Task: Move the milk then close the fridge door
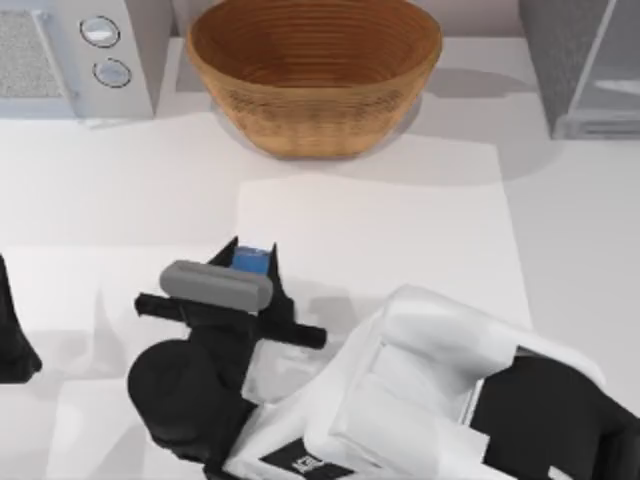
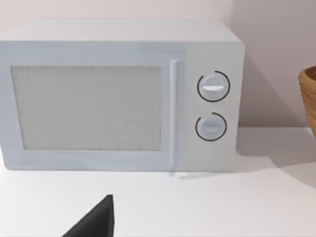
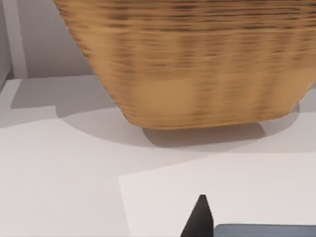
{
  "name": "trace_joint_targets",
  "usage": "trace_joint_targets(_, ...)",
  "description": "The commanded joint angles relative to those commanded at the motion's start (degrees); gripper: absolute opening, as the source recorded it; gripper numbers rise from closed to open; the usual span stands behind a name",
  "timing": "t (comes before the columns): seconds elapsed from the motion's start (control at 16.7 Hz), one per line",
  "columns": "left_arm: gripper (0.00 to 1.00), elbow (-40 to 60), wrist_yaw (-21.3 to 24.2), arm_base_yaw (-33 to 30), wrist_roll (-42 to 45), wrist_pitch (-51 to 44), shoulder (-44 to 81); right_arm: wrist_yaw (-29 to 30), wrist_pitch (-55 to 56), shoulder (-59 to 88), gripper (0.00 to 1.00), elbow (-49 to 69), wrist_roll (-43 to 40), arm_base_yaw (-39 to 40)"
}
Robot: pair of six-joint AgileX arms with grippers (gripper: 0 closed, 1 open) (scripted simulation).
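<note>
Wicker basket (image 1: 314,70) sits at back-centre of white table (image 1: 120,190), upright, round, w/ nothing visible inside. Light grey microwave (image 1: 70,55) stands just left of basket, apart from it, door shut, two round knobs (image 2: 213,87) stacked on its basket-side edge. Pale mat (image 1: 400,230) lies on table in front of basket.

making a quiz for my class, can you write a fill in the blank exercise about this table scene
1. The milk sits between the fingertips of the ____ arm's tool.
2. The wicker basket stands at the far side of the table, between the microwave and the ____.
3. The microwave has ____ round knobs beside its door.
4. The left arm is parked at the table's ____ edge.

Missing words: right; fridge; two; left
</note>
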Motion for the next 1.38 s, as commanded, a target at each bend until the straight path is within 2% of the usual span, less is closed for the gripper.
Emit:
trace_joint_targets(1.14, 1.0, 0.0, 0.0, 0.0, 0.0, 0.0, 0.0, -0.1, -4.0, -5.1, 0.0, -1.4, 0.5, 0.1)
trace_joint_targets(1.38, 1.0, 0.0, 0.0, 0.0, 0.0, 0.0, 0.0, -5.7, -3.2, -10.8, 0.0, -7.0, 0.3, -5.4)
